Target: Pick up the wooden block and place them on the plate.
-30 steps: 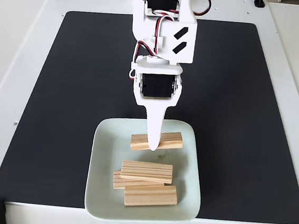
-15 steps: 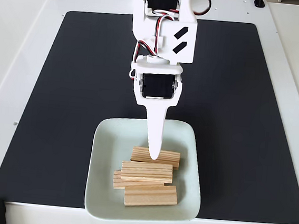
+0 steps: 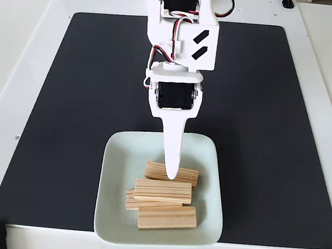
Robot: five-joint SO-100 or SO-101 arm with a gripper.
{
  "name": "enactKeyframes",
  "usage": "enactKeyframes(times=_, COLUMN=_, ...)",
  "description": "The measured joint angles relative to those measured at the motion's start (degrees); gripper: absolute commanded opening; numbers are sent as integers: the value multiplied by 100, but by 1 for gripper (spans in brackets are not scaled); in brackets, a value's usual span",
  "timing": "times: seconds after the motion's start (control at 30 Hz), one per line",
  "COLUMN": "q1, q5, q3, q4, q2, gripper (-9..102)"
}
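My white gripper (image 3: 171, 175) points down at lower centre of the fixed view, its tip over the rearmost wooden block (image 3: 171, 173) on the plate (image 3: 119, 155). From this angle I cannot tell whether my jaws are spread or closed. All four wooden blocks lie inside the pale square plate, three bunched nearer the bottom edge, on the black mat (image 3: 86, 93) covering the white table (image 3: 15, 39).
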Motion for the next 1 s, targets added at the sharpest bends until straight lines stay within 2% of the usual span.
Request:
enactKeyframes(times=0.07, q1=0, q5=0, q3=44, q4=0, q2=53, gripper=0)
enactKeyframes(times=0.23, q1=0, q5=0, q3=844, q4=-18, q2=694, gripper=-1)
enactKeyframes(times=0.37, q1=0, q5=0, q3=1811, q4=-431, q2=1494, gripper=0)
enactKeyframes(times=0.83, q1=0, q5=-9, q3=7022, q4=-4280, q2=5440, gripper=0)
enactKeyframes(times=1.0, q1=0, q5=-9, q3=8710, q4=-5098, q2=6970, gripper=0)
